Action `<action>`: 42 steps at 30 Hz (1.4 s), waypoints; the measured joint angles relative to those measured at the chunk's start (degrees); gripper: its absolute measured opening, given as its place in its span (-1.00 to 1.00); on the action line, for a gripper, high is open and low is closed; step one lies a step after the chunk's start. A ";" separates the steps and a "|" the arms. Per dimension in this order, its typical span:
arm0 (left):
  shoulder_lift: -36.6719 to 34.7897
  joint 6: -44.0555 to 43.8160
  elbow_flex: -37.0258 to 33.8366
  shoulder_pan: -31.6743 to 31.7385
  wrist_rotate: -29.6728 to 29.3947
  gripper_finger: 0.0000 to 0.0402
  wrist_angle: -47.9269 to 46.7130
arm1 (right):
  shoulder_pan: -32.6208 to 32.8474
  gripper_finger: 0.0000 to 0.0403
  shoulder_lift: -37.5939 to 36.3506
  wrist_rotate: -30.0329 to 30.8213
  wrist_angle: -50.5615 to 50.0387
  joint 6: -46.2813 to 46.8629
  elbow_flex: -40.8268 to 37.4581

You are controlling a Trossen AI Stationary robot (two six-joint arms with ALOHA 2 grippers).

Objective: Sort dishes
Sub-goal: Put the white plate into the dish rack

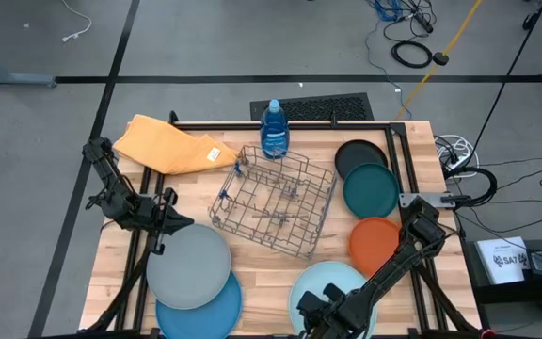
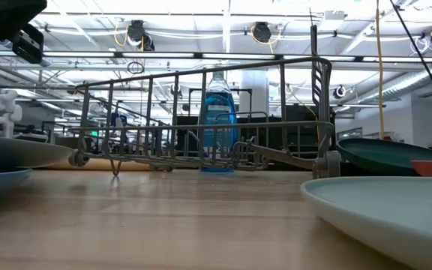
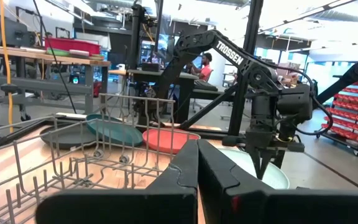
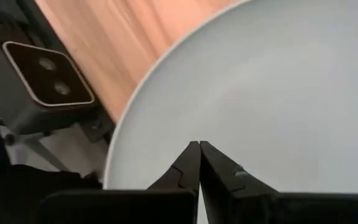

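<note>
The dishes lie flat on the wooden table. A grey plate rests on a blue plate at the near left. A light blue plate lies at the near right. Behind it, in a row, are an orange plate, a dark teal plate and a black plate. My right gripper is shut and points steeply down over the light blue plate's near-left rim. My left gripper is shut and waits roughly level above the grey plate's far edge, aimed at the wire rack. My right gripper has its shut fingertips just inside the light blue plate's rim, coming from above at a slant. I cannot tell whether they touch the plate. The plate lies flat on the table.
A wire rack stands mid-table. Behind it a blue soap bottle stands at the far edge, and a folded yellow cloth lies at the far left. A small camera sits at the near edge beside the light blue plate.
</note>
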 joint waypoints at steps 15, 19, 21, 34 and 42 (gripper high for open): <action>0.02 -0.03 0.00 0.00 0.00 -1.00 -0.03 | -2.28 -0.03 -4.43 5.47 -16.04 -14.04 0.11; 0.02 -0.04 0.00 -0.01 0.01 -1.00 -0.23 | -1.97 0.37 -7.23 8.21 -24.84 -14.71 0.10; 0.02 -0.04 0.00 0.00 0.00 -1.00 -0.24 | -1.58 0.48 -7.95 9.67 -27.08 -16.60 -0.62; 0.02 -0.11 0.00 0.00 0.22 -1.00 -1.16 | -2.69 0.50 -16.25 8.48 -13.25 -19.44 -17.00; 0.02 -0.11 0.00 0.00 0.22 -1.00 -1.14 | -2.68 0.49 -31.56 11.07 -2.14 -15.72 -32.76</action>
